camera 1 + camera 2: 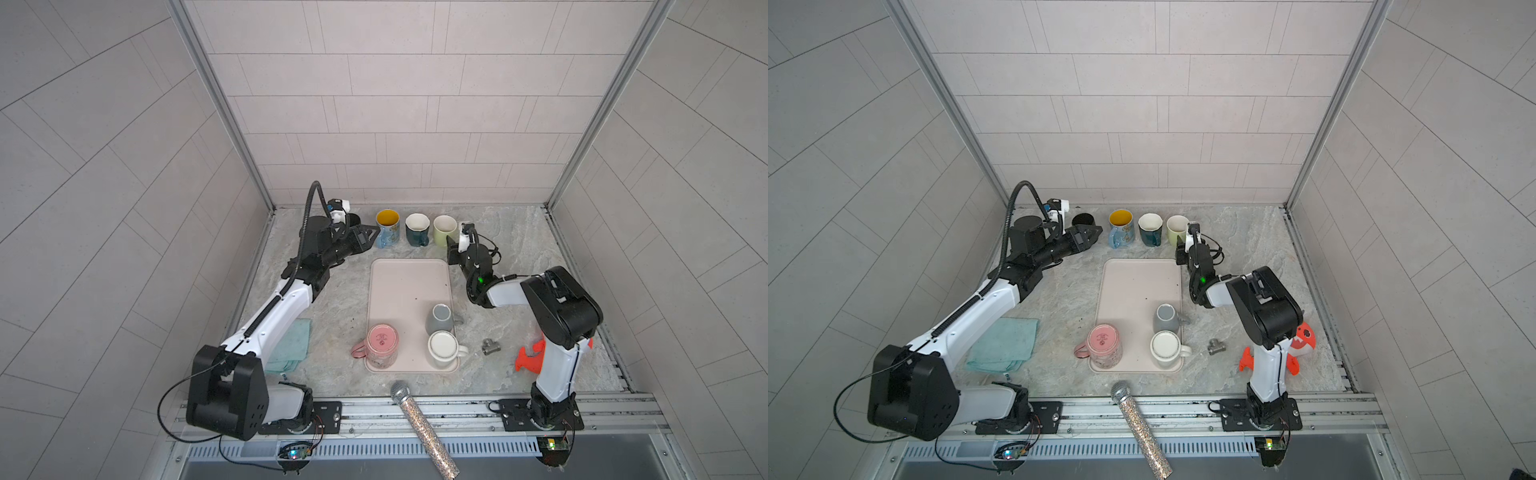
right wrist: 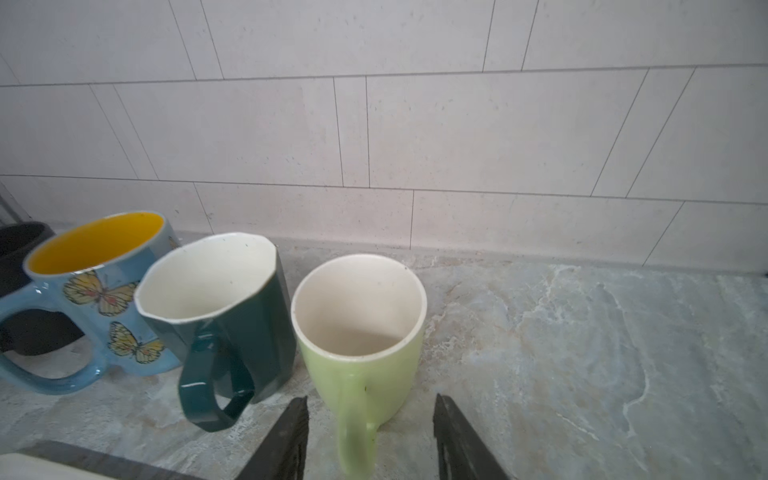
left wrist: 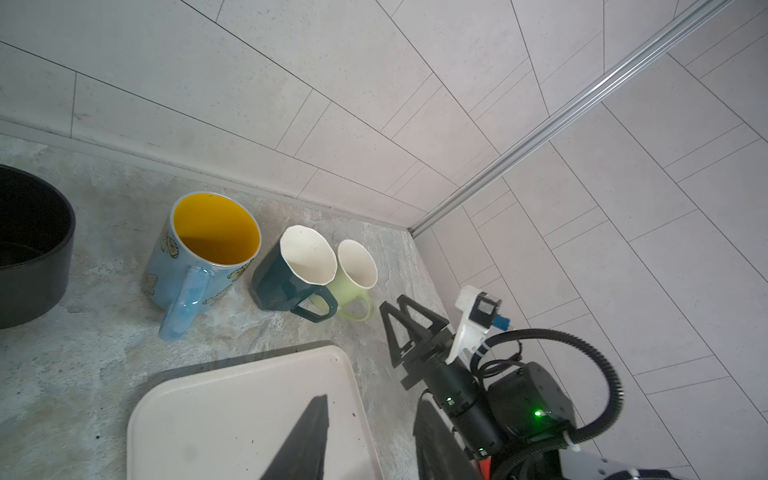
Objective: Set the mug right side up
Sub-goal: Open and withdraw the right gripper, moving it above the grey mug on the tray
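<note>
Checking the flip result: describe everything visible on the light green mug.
The light green mug looks like glazed ceramic, pale green outside, cream inside, empty. It stands upright, mouth up, on the marbled counter at the right end of the back row, close beside the dark teal mug; contact unclear. Its loop handle points at the right pincer, whose open jaws flank it without touching.
</note>
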Action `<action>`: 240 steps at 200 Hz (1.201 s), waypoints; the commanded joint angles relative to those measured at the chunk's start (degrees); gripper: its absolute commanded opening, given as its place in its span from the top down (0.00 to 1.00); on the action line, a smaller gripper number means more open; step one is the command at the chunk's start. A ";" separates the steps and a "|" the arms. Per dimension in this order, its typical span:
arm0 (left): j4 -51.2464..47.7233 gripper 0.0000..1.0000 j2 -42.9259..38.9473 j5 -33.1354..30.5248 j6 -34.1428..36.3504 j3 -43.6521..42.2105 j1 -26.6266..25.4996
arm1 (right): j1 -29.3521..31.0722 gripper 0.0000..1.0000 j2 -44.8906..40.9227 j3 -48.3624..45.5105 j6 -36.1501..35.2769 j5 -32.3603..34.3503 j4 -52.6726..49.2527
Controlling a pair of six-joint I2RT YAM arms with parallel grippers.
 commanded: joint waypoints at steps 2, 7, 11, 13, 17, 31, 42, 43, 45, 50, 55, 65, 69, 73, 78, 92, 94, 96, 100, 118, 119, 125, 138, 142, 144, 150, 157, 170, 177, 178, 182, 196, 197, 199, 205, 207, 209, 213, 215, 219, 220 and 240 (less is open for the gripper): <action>-2.63 0.60 -2.37 -1.35 2.05 0.11 0.34 | 0.67 0.50 -9.96 3.73 5.55 -3.08 -18.46; -3.08 0.60 -2.67 -1.40 2.20 0.11 0.43 | 0.75 0.50 -11.53 5.23 6.37 -4.22 -23.74; -3.33 0.60 -2.88 -1.52 2.21 0.11 0.49 | 0.83 0.50 -12.76 6.50 7.09 -5.19 -28.18; -3.47 0.60 -3.02 -1.53 2.22 0.04 0.45 | 0.84 0.50 -13.30 7.12 7.38 -5.58 -30.17; -3.60 0.60 -3.29 -1.59 2.22 -0.10 0.47 | 0.85 0.50 -14.36 8.47 8.13 -6.39 -34.61; -4.02 0.60 -4.54 -1.88 2.39 -0.56 0.49 | 0.85 0.50 -17.41 13.41 10.84 -8.40 -50.45; -4.68 0.60 -5.59 -2.22 2.82 -0.82 0.47 | 0.85 0.49 -19.38 17.22 12.83 -9.48 -62.02; -4.73 0.60 -5.69 -2.27 2.83 -0.84 0.48 | 0.85 0.49 -19.54 17.61 12.96 -9.60 -63.02; -4.89 0.60 -5.87 -2.42 2.90 -0.92 0.53 | 0.85 0.49 -19.85 18.16 13.17 -10.00 -64.70; -5.31 0.60 -6.39 -2.65 3.28 -0.96 0.47 | 0.85 0.49 -20.63 19.47 13.52 -11.02 -69.28; -5.96 0.60 -6.97 -2.95 3.58 -1.11 0.58 | 0.85 0.49 -21.48 20.87 13.70 -12.44 -73.40; -7.42 0.60 -7.96 -3.74 4.35 -1.04 0.58 | 0.85 0.49 -22.99 23.21 14.41 -15.64 -80.73; -7.92 0.60 -8.38 -4.05 4.83 -1.11 0.58 | 0.85 0.49 -23.49 23.69 14.58 -16.71 -82.73; -8.53 0.60 -8.71 -4.33 5.27 -1.04 0.53 | 0.85 0.48 -24.26 24.31 14.88 -18.74 -85.52; -9.14 0.60 -9.19 -4.73 5.75 -1.02 0.58 | 0.78 0.48 -24.93 24.68 15.21 -20.27 -87.52; -10.83 0.60 -10.23 -5.46 6.86 -0.87 0.56 | 0.35 0.47 -26.92 25.16 16.05 -26.02 -93.54; -10.96 0.60 -10.37 -5.52 7.00 -0.82 0.57 | 0.26 0.47 -27.10 25.19 16.21 -26.72 -94.34; -11.15 0.59 -10.51 -5.56 7.10 -0.83 0.58 | 0.17 0.46 -27.26 25.27 16.31 -27.35 -95.38; -11.50 0.59 -10.77 -5.65 7.33 -0.77 0.58 | 0.02 0.46 -27.48 25.48 16.51 -28.73 -97.20; -12.30 0.59 -11.87 -6.05 7.58 -0.84 0.58 | -0.25 0.45 -27.62 26.41 16.96 -32.84 -106.03; -12.32 0.59 -11.90 -6.08 7.53 -0.85 0.58 | -0.27 0.45 -27.61 26.38 17.10 -33.10 -106.56; -12.43 0.58 -12.10 -6.09 7.57 -0.86 0.58 | -0.34 0.45 -27.69 26.23 17.94 -34.53 -108.72; -12.42 0.58 -12.72 -6.28 7.54 -1.10 0.58 | -0.38 0.44 -28.24 24.78 20.34 -37.64 -111.75; -12.46 0.58 -12.85 -6.40 7.52 -1.27 0.58 | -0.38 0.44 -28.44 24.21 21.25 -38.43 -112.26; -12.47 0.58 -12.89 -6.44 7.50 -1.29 0.58 | -0.38 0.44 -28.54 23.73 21.57 -38.87 -112.51; -12.43 0.58 -13.15 -6.51 7.49 -1.34 0.58 | -0.38 0.44 -29.00 22.43 22.75 -40.41 -112.71; -12.44 0.58 -13.25 -6.54 7.49 -1.46 0.62 | -0.38 0.43 -29.51 20.72 23.95 -42.05 -112.71; -12.59 0.58 -13.51 -6.47 7.57 -1.32 0.58 | -0.51 0.43 -30.07 17.77 26.16 -44.62 -112.80; -12.73 0.58 -13.74 -6.54 7.56 -1.35 0.58 | -0.63 0.42 -30.18 16.46 27.27 -45.98 -113.12; -12.75 0.57 -13.76 -6.54 7.53 -1.37 0.58 | -0.64 0.42 -30.21 16.22 27.39 -46.18 -113.14; -12.77 0.57 -13.83 -6.56 7.69 -1.36 0.55 | -0.72 0.42 -30.18 15.52 28.05 -46.91 -113.28; -13.16 0.57 -14.35 -7.06 7.83 -1.47 0.58 | -0.97 0.41 -29.79 13.36 29.27 -50.11 -113.44; -13.27 0.57 -14.42 -7.11 7.83 -1.47 0.58 | -1.03 0.41 -29.71 13.22 29.40 -50.26 -113.47; -13.33 0.57 -14.45 -7.25 7.84 -1.54 0.58 | -1.07 0.41 -29.60 12.91 29.57 -50.71 -113.56; -13.62 0.57 -14.61 -7.55 7.99 -1.53 0.61 | -1.45 0.40 -29.22 12.05 29.75 -52.62 -113.68; -13.75 0.57 -14.67 -7.69 8.08 -1.51 0.61 | -1.66 0.40 -29.02 11.74 29.81 -53.36 -113.75; -13.85 0.57 -14.80 -7.79 8.10 -1.55 0.59 | -1.93 0.40 -28.77 11.56 29.87 -54.14 -113.83; -14.13 0.57 -14.89 -7.97 8.19 -1.51 0.57 | -2.39 0.40 -28.30 11.18 30.46 -55.54 -114.17; -14.27 0.57 -14.92 -8.06 8.21 -1.53 0.58 | -2.69 0.40 -28.02 10.98 30.60 -56.27 -114.44; -14.54 0.57 -14.98 -8.26 8.39 -1.55 0.58 | -3.15 0.40 -27.57 10.57 30.97 -57.49 -114.91; -14.62 0.57 -15.00 -8.32 8.42 -1.51 0.58 | -3.26 0.40 -27.45 10.46 31.13 -57.78 -114.91; -16.03 0.57 -15.52 -9.29 9.01 -1.59 0.58 | -4.99 0.39 -27.24 8.63 34.84 -59.41 -113.95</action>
